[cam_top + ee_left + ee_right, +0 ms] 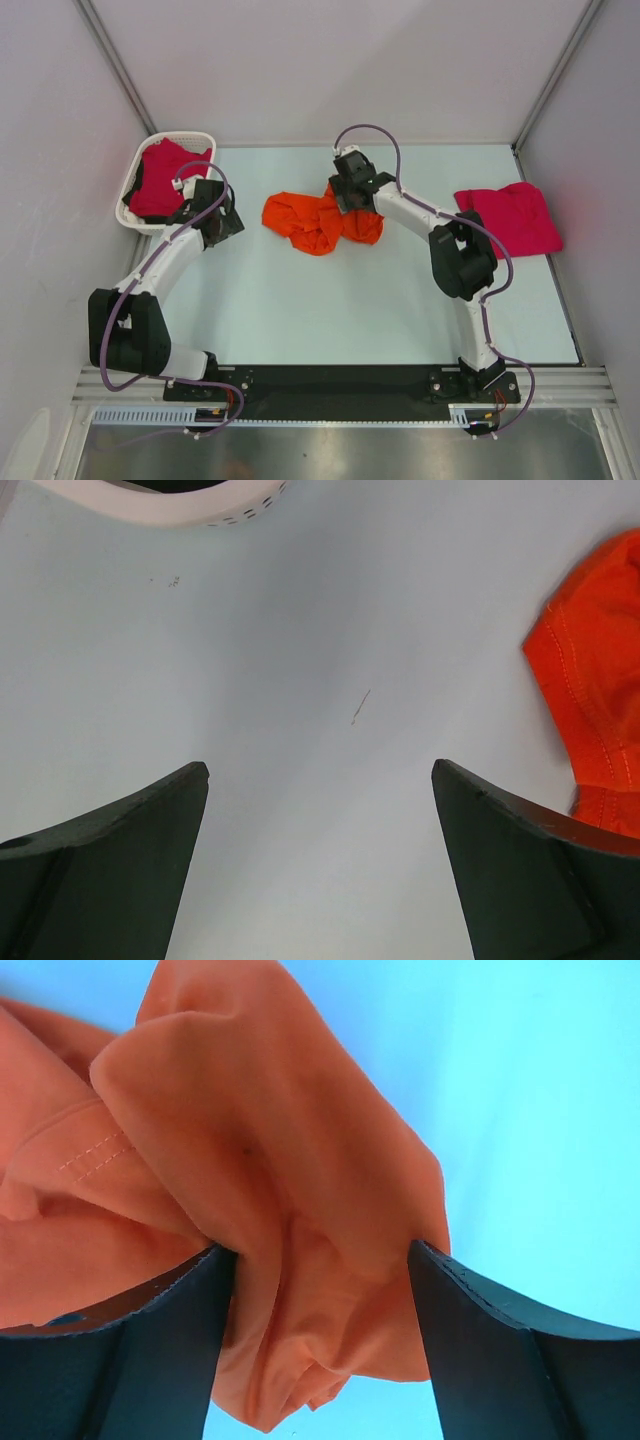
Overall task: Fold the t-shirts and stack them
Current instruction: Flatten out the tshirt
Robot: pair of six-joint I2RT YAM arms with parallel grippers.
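While right gripper stands parted around bunched orange t-shirt, left gripper gapes empty at shirt's nine o'clock; cloth possibly snagging a finger, dragging on lift.

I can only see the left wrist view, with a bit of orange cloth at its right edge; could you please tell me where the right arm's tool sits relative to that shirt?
Observer: The right tool is down on the orange t-shirt, jaws apart, with a bunched fold of cloth between them.
Operator: Thank you. Are there other shirts out on the table?
Observer: Yes, a flat crimson-pink t-shirt lies near the right edge of the table, apart from the orange one.
Operator: And the basket whose rim I can see?
Observer: The white basket holds a crumpled crimson-pink t-shirt.
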